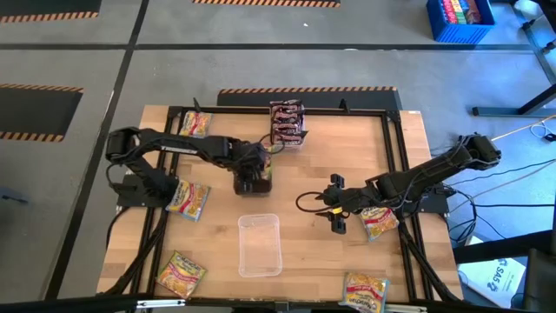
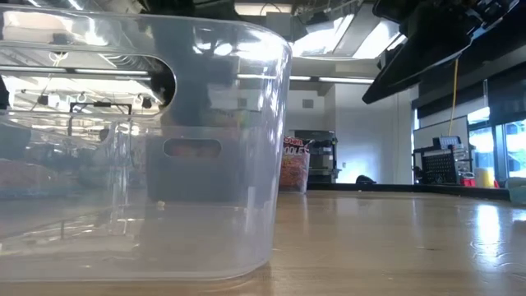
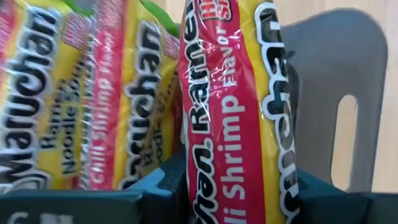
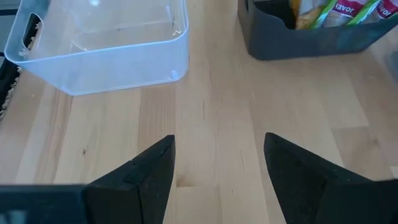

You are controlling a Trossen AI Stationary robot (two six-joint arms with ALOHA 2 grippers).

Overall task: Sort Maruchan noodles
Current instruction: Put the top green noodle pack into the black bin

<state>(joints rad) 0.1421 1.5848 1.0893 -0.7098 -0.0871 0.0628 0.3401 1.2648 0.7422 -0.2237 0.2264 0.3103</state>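
The left gripper (image 1: 253,176) squeezes a yellow pack (image 3: 239,112) over the dark bin (image 1: 254,184) to drop it in. The right gripper (image 4: 217,168) waits open beside the clear tray (image 4: 99,46).

A robotics lab or workshop. The wooden tabletop (image 1: 339,174) stands on a grey floor marked with striped hazard tape (image 1: 304,89). Beyond it are ceiling lights (image 2: 362,37) and equipment racks (image 2: 440,164).
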